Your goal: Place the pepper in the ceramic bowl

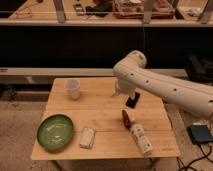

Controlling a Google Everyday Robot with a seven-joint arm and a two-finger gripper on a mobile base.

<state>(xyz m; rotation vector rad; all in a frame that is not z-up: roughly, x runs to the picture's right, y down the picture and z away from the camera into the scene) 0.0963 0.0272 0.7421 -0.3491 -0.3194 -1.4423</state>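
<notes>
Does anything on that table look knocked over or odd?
The bottle lies on its side near the front right corner of the table, beside the pepper. No spill shows. The gripper hangs just behind the pepper.

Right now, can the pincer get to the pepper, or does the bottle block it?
Probably yes. The pincer hangs just beyond the pepper, at its far end, with nothing between them. The bottle lies close at the near end, away from the pincer, so it should not block.
</notes>
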